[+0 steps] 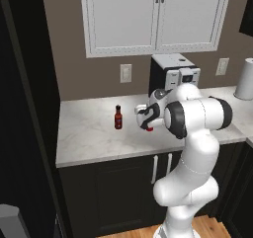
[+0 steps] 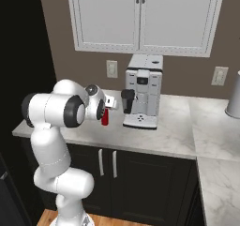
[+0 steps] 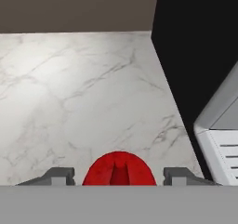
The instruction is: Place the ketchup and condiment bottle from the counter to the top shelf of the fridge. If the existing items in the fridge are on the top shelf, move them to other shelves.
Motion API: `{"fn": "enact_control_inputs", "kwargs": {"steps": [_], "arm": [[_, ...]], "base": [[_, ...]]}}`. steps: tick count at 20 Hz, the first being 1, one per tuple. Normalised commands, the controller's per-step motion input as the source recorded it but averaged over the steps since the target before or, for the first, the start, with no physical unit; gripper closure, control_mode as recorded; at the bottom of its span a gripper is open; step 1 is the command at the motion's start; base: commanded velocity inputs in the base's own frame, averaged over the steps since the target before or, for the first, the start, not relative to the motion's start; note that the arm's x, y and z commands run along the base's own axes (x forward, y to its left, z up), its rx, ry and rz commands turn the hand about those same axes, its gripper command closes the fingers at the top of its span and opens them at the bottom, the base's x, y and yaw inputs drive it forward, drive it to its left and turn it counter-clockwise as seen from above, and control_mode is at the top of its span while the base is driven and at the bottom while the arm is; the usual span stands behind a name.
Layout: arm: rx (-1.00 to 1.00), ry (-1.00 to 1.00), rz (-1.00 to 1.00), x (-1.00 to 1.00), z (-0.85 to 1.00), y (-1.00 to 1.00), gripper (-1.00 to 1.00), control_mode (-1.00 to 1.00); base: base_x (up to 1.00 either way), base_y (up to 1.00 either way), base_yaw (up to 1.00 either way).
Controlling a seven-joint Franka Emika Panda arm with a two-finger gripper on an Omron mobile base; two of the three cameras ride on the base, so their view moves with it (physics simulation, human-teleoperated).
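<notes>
The ketchup (image 3: 119, 169) is a red bottle standing on the marble counter (image 1: 89, 133), seen from above between my two fingertips. My gripper (image 3: 118, 176) straddles it, open, with a gap on each side between finger and bottle. From the left base view the gripper (image 1: 147, 119) hangs over the counter's middle, a bit of the red ketchup (image 1: 149, 129) showing below it. The ketchup (image 2: 105, 117) also shows beside the hand (image 2: 107, 107) in the right base view. The condiment bottle (image 1: 118, 117), dark red with a black cap, stands upright to the left of the gripper, apart from it.
A coffee machine (image 1: 174, 74) stands against the wall just right of the gripper, close to the ketchup (image 2: 143, 91). A white paper towel roll (image 1: 244, 79) is at the far right. The dark fridge side (image 1: 22, 113) rises at the left end of the counter.
</notes>
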Motion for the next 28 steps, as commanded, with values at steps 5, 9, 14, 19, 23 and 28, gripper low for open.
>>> {"fn": "enact_control_inputs", "kwargs": {"steps": [5,9,14,19,23,28], "arm": [[0.00,0.00,0.00,0.00,0.00,0.00,1.00,-1.00],[0.00,-0.07,0.00,-0.31,0.29,0.00,1.00,-1.00],[0.00,-0.19,0.00,-0.86,0.95,0.00,1.00,-1.00],[0.00,-0.10,0.00,-1.00,1.00,0.00,1.00,-1.00],[0.00,-0.05,0.00,-1.00,1.00,0.00,1.00,-1.00],[0.00,0.00,0.03,-1.00,1.00,0.00,1.00,-1.00]], "base": [[0.00,0.00,0.00],[0.00,0.00,0.00],[0.00,0.00,0.00],[0.00,0.00,0.00],[0.00,0.00,0.00],[0.00,0.00,0.00]]}}
